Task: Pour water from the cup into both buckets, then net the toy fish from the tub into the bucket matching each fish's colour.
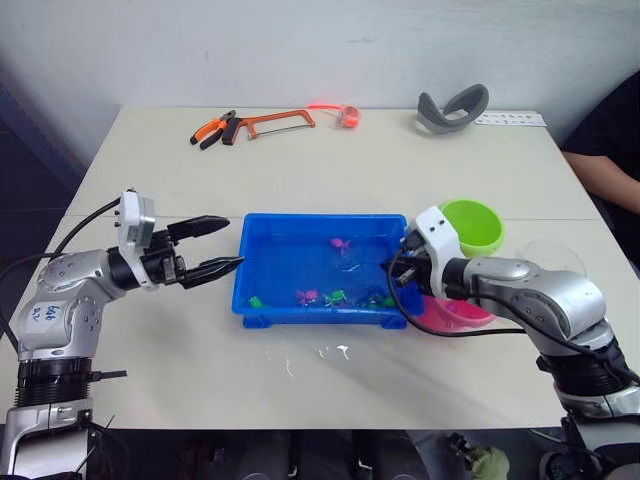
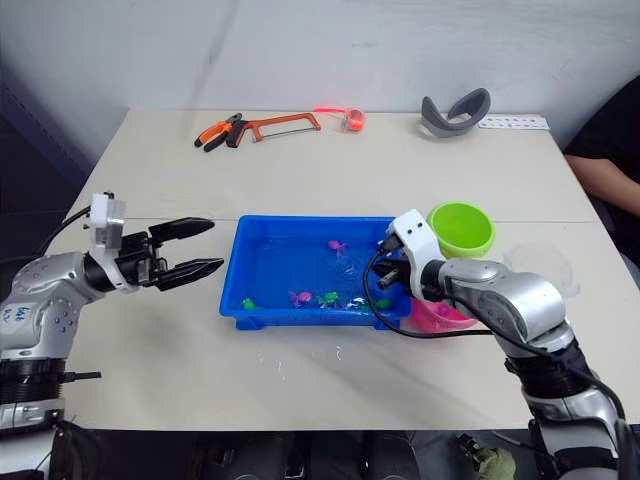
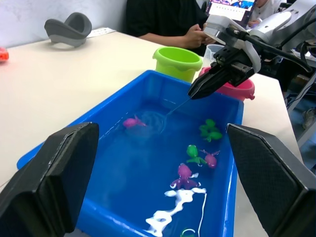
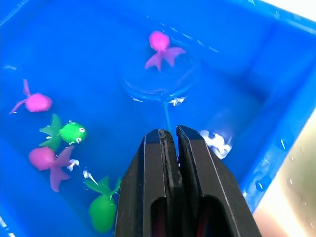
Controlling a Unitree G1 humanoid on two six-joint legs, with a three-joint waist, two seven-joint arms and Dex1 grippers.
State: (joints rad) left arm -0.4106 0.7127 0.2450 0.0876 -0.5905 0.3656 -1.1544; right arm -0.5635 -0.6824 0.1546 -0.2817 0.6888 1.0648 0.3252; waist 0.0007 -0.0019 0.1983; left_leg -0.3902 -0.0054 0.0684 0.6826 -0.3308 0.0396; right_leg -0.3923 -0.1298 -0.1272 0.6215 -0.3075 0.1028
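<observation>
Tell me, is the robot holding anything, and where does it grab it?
The right gripper pinches the net by its thin handle, with the hoop down in the tub. The left gripper is open and holds nothing.

Both arms: silver-grey metal shells, black joint rings, black cables looped alongside. White block housing at each wrist. Left gripper: two black tapered fingers. Right gripper: black, same build. Blue handwritten marks on left forearm shell.
</observation>
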